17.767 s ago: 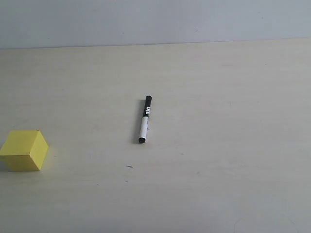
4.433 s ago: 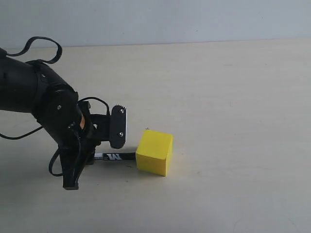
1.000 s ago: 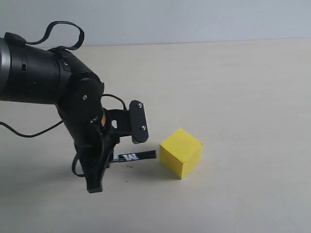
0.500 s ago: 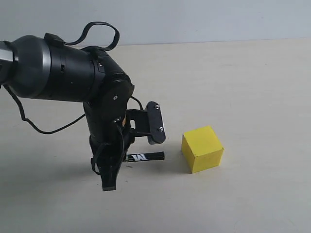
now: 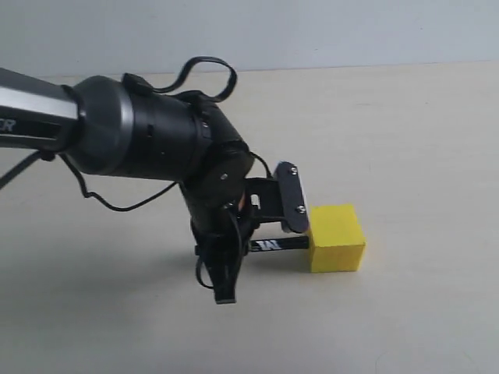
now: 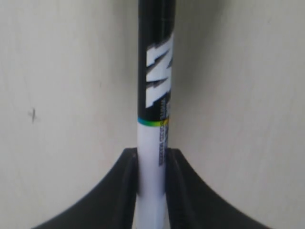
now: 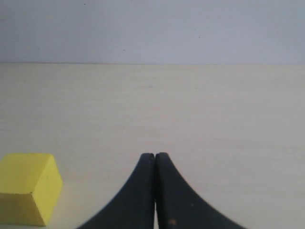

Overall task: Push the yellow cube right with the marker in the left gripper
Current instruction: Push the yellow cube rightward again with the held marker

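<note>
The left gripper [image 5: 257,245] clamps the marker [image 5: 277,244] by its white barrel; the black tip touches the left face of the yellow cube [image 5: 337,238], which sits just right of that gripper. The right gripper [image 7: 154,160] is closed and empty. Off-centre contact may rotate the cube, letting the tip slip off.

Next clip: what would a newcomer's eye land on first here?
The bulky black left arm dominates the exterior view's left half, its pincer clamped on the marker. The marker's black end meets the bright yellow cube, right of centre on the pale table.
</note>
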Controlling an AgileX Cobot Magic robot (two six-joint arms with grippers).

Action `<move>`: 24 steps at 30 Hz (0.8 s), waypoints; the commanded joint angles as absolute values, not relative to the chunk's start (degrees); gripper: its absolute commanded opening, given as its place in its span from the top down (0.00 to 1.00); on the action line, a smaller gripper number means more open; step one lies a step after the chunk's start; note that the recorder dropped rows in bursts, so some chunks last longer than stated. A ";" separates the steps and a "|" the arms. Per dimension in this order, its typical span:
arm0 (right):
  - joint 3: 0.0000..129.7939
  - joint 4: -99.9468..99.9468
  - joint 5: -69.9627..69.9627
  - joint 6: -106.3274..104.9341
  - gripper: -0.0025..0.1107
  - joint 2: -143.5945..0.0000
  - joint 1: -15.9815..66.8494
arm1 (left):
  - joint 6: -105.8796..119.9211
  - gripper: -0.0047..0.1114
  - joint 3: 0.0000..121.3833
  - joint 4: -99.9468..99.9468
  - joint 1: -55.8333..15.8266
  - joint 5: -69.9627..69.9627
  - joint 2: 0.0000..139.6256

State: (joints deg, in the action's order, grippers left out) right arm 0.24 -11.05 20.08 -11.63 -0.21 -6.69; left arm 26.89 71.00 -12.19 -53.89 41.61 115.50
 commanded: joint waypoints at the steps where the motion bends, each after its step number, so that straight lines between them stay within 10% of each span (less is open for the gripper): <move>1: 0.00 -11.22 19.83 -11.69 0.98 0.00 -7.03 | 25.64 0.96 73.79 -12.44 -56.08 42.53 116.61; 24: 0.00 -11.22 19.83 -11.69 0.98 0.00 -7.03 | 23.77 0.96 80.50 -17.32 -62.11 45.24 119.32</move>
